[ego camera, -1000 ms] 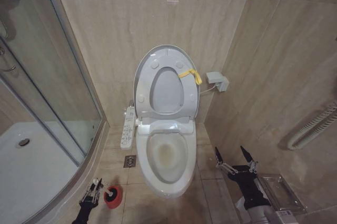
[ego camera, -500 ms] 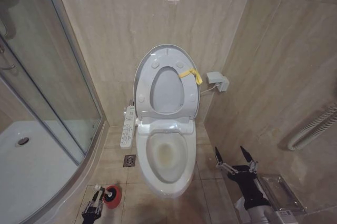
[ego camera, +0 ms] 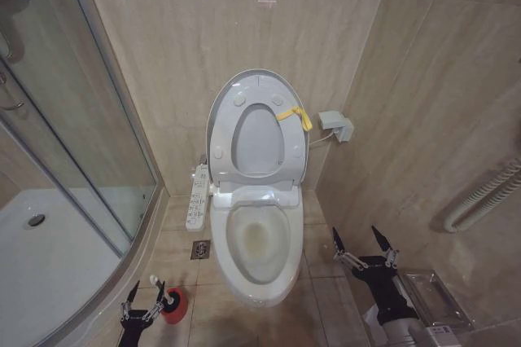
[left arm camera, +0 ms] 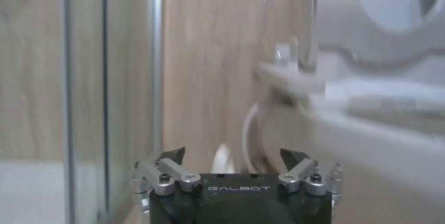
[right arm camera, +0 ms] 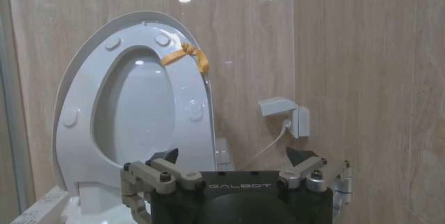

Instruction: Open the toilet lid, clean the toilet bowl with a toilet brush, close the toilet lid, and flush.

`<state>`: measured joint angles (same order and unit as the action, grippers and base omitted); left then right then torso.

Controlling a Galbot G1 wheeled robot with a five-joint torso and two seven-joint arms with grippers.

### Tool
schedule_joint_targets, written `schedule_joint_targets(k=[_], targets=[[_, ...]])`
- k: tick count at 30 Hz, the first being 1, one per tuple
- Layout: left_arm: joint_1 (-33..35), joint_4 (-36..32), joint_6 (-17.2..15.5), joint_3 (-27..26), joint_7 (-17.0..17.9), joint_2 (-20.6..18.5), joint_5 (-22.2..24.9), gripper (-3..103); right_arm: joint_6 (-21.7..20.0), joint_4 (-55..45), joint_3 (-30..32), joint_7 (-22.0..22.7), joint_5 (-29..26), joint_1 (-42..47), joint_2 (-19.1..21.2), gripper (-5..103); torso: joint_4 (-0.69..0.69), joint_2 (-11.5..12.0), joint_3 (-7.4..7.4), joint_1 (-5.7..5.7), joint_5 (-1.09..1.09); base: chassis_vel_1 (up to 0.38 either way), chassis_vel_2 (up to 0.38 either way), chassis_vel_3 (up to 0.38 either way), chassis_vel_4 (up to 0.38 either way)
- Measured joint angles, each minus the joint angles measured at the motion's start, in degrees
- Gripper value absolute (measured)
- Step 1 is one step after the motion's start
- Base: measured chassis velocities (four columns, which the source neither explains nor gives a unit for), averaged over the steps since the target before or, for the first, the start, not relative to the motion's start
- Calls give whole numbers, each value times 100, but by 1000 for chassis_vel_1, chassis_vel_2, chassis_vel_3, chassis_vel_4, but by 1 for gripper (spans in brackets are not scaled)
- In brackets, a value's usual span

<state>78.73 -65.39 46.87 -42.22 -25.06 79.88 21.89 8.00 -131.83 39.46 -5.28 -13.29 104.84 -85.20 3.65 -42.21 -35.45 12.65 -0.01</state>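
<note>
A: Since the frame a second ago the left pincer [ego camera: 142,305] has risen and slid left. It was at the red holder [ego camera: 173,305] with fingers nearly together; now they're spread, with the holder just beside its right finger. Right pincer [ego camera: 363,248], lid [ego camera: 257,90] and bowl [ego camera: 259,241] haven't moved.

B: Lid status?

A: Already up, leaning on the back wall with the seat ring [ego camera: 257,139] raised against it (yellow tie [ego camera: 295,116] on the ring's edge). Bowl exposed, yellowish stain inside. The step in hand, by my read, is letting go of the brush, back in its holder.

B: Where's the brush?

A: Dark head [ego camera: 168,300] sits in the red holder on the floor, left of the bowl by the shower glass [ego camera: 73,119]. I can make out the stick handle here.

B: Right arm?

A: Parked low, right of the bowl, pincer wide open and empty. Its wrist view looks at the raised lid and a wall socket [right arm camera: 284,115].

B: How to do the release well?

A: Open the left pincer wide enough to clear the handle, and back away without catching it. Don't knock the cup. Move off gently so the holder stays put and doesn't tip. Watch the shower glass on the left (little room there).
</note>
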Motion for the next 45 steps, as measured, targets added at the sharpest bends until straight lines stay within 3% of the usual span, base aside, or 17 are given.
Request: schedule_joint_targets(k=[2,3,5,6,7,8,9,12,14,17,18,20,22,30,39,45], targets=[[277,-723,-4,8,473,141,-59,87,0,0,-1,0,0,0,0,100,2,0,0,0,0,0,0,0,0],[277,-723,-4,8,473,141,-59,87,0,0,-1,0,0,0,0,100,2,0,0,0,0,0,0,0,0],[789,-1851,-30,111,1394,288,-294,87,0,0,0,1,0,0,0,100,2,0,0,0,2,0,0,0,0],[789,-1851,-30,111,1394,288,-294,87,0,0,0,1,0,0,0,100,2,0,0,0,2,0,0,0,0],[1294,-2772,-241,219,1939,377,-595,100,-1,1,0,1,0,0,1,100,0,-1,1,0,1,0,0,0,0],[1616,-3385,-456,295,2145,405,-694,100,-1,1,0,0,0,0,2,100,-1,-1,1,-1,1,0,0,0,0],[1616,-3385,-456,295,2145,405,-694,100,-1,1,0,0,0,0,2,100,-1,-1,1,-1,1,0,0,0,0],[2230,-4661,-990,510,2576,407,-959,100,-1,1,0,0,0,0,0,100,1,-1,1,-1,1,0,0,0,0],[2318,-4837,-1079,541,2630,406,-1019,100,-1,1,0,1,0,0,0,100,1,-1,1,-1,2,0,0,0,0],[2796,-5876,-1824,814,3112,452,-1533,100,-1,1,0,0,0,0,0,100,2,-1,1,-1,2,0,0,0,0],[2796,-5876,-1824,814,3112,452,-1533,100,-1,1,0,0,0,0,0,100,2,-1,1,-1,2,0,0,0,0],[3170,-6662,-2779,1209,3704,483,-1903,100,-1,1,0,1,0,0,0,100,2,-1,1,-1,2,0,0,0,0],[3360,-6953,-3118,1370,3948,487,-2227,100,-1,1,0,0,0,0,0,100,1,-1,1,-1,3,0,0,0,0],[3533,-7043,-3146,1375,4326,446,-2719,100,-1,1,0,1,0,0,0,100,1,-1,0,-1,0,0,0,0,0],[3837,-7393,-2969,1450,4423,464,-3138,100,-1,1,0,0,0,0,0,100,1,0,0,0,1,0,0,0,0],[3915,-7518,-2849,1491,4428,457,-3176,100,-1,1,0,0,0,0,0,100,1,-1,0,-1,1,0,0,0,0]])
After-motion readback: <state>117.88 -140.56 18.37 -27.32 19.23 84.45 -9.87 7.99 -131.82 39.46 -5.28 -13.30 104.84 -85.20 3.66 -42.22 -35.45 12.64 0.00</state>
